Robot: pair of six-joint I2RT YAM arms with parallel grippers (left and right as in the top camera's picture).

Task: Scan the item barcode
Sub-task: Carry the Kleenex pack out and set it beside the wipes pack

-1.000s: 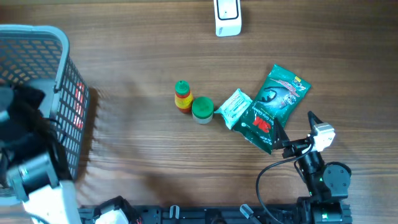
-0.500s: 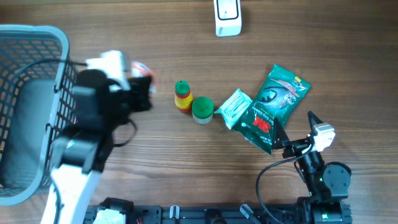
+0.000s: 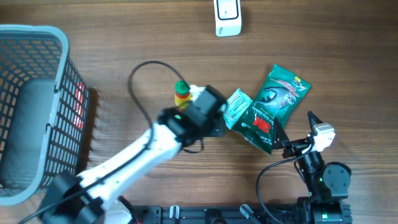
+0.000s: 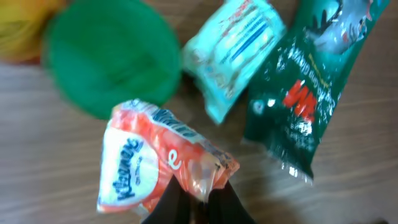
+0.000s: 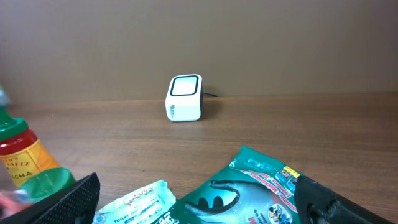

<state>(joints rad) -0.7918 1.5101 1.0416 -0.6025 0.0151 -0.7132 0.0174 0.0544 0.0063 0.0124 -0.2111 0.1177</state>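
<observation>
My left gripper is shut on the crimped end of an orange and white Kleenex tissue pack. It hangs over the table beside a green-lidded jar. In the overhead view the left gripper covers the pack and the jar. The white barcode scanner stands at the far edge, seen too in the right wrist view as the scanner. My right gripper is open at the near corner of a dark green packet; in its own view the right gripper straddles the packet.
A grey mesh basket stands at the left. A small sauce bottle with a green cap is beside the left wrist. A mint wipes packet lies against the dark green packet. Bare wood stretches between the items and the scanner.
The left arm has swung from the basket rightward across the table, carrying the tissue pack to the group of items in the middle. The right arm has not moved.
</observation>
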